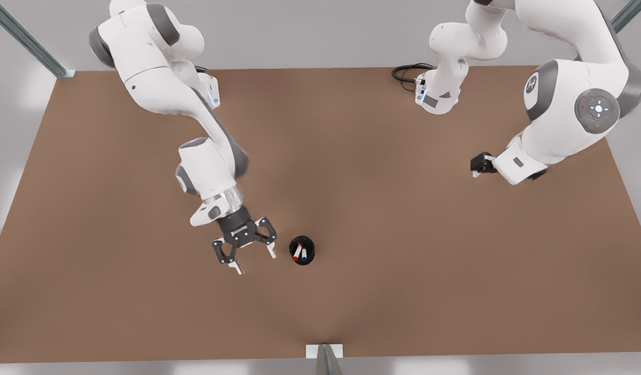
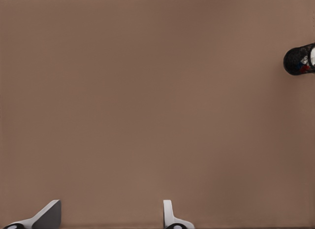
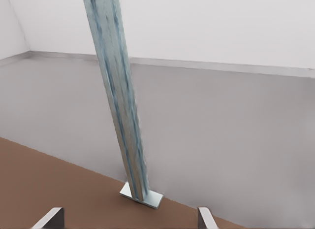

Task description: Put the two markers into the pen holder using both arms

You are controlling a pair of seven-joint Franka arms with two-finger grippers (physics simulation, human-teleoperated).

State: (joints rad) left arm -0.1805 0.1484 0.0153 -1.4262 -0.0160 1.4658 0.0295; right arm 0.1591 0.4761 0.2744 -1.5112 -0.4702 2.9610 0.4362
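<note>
Markers [image 1: 299, 252], red and blue, both stand inside the holder [image 1: 303, 259], so nothing is left; my left gripper [image 1: 246, 252] beside the holder and my right gripper [image 1: 481, 164] far from it gape wide, empty.

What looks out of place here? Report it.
Nothing stands out. The two markers stand together inside the pen holder, which is upright. The left gripper hangs open beside it; the right gripper waits open, well apart.

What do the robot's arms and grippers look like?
The left arm and the right arm are chunky white jointed tubes with grey joint covers. The right arm carries a round grey disc with small lit buttons. The left gripper and the right gripper are black, with pale-tipped fingers. A black cable loops near one base.
</note>
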